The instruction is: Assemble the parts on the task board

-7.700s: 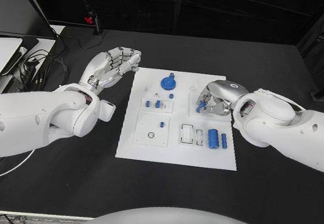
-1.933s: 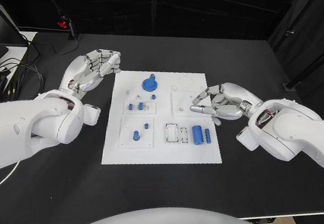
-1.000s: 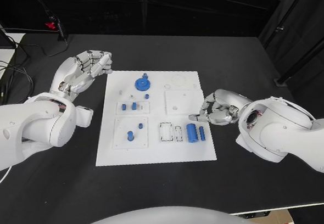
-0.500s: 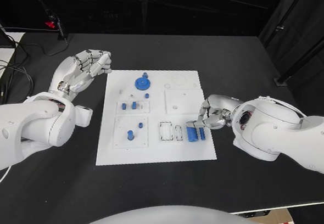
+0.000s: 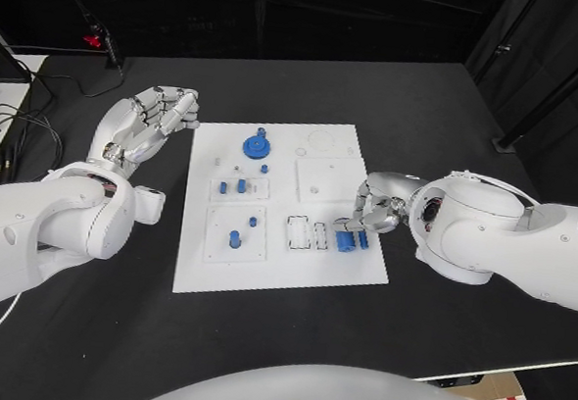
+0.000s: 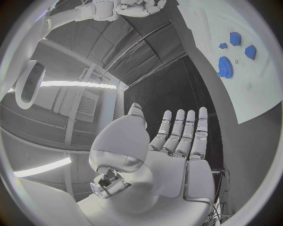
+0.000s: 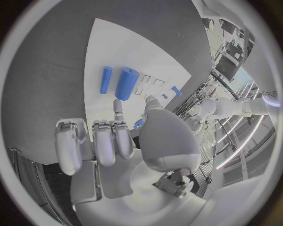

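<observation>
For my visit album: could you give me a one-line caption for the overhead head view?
Right robot hand reaches over blue pieces on the white board; left robot hand waits open beside it.

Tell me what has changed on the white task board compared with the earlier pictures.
The right robot hand came down from the board's upper square plate to the two blue cylinders near the white task board's right edge. The left robot hand stayed open beside the board.

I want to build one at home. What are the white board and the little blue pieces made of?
The flat white task board looks like matte plastic: even white, no shine or grain. The small blue cylinder parts look like smooth plastic too, solid blue with a soft sheen. Neither can be told for certain.
</observation>
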{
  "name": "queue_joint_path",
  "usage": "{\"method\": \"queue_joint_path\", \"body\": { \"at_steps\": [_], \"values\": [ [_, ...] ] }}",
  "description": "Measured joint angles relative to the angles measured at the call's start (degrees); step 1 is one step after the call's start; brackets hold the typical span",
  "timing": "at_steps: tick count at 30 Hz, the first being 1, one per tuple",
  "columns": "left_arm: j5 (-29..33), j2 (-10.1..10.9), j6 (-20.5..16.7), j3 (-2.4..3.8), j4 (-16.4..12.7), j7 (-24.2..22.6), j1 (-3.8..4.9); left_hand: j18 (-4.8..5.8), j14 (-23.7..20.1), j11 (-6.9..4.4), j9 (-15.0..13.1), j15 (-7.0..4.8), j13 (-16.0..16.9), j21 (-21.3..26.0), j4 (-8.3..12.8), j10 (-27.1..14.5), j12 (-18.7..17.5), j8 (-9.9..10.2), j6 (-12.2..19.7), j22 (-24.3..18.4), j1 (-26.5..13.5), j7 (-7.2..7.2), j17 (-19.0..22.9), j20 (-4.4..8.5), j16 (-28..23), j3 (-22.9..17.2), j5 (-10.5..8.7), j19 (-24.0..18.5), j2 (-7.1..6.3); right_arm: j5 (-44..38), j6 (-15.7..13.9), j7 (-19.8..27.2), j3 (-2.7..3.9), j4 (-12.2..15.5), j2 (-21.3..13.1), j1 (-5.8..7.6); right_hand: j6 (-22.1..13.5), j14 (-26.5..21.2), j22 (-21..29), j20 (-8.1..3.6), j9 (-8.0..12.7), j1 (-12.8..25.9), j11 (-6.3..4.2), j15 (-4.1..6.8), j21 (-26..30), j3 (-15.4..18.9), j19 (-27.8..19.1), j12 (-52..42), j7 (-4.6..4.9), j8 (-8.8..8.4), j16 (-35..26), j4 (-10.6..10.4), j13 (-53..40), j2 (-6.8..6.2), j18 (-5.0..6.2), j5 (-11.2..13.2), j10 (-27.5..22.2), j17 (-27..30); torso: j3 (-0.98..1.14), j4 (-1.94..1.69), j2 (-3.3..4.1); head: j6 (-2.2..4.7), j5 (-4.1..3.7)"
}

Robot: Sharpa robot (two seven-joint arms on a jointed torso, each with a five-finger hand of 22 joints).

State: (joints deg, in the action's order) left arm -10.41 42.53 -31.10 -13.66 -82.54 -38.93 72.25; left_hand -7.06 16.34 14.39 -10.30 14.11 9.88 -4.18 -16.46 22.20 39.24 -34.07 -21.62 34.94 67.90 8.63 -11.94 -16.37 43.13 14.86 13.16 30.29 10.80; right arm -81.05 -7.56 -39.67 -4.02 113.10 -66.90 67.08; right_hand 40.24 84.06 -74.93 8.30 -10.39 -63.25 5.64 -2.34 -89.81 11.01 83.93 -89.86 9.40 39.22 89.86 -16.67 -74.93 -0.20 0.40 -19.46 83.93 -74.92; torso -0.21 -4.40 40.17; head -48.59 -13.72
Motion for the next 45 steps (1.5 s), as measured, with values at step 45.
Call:
{"method": "queue_joint_path", "body": {
  "at_steps": [45],
  "values": [
    [0.0, 0.2, 0.2, 0.0, -0.1, 0.0, -0.06, 0.0, 0.0, 0.0, 0.1, 0.0, -0.1, 0.0, -0.2, 0.0, 0.2, -0.2, 0.0, -0.1, 0.5, 0.0, 0.1, 0.0, 0.2, 0.2, 0.0, 0.0, 0.0, -0.3, 6.8, -0.3, -0.02, -3.4, 3.2, -0.8, 0.4, 0.0, 0.0, 0.0, 0.0, 1.2, 0.0, 0.0, 0.0, 0.0, 0.0, 0.0, -0.05, -0.32, 0.0, 0.0, 0.0, 0.29, 0.01, 1.4, 0.0, 0.0, -0.03, 0.0, -0.03, -1.26, 0.75]
  ]
}}
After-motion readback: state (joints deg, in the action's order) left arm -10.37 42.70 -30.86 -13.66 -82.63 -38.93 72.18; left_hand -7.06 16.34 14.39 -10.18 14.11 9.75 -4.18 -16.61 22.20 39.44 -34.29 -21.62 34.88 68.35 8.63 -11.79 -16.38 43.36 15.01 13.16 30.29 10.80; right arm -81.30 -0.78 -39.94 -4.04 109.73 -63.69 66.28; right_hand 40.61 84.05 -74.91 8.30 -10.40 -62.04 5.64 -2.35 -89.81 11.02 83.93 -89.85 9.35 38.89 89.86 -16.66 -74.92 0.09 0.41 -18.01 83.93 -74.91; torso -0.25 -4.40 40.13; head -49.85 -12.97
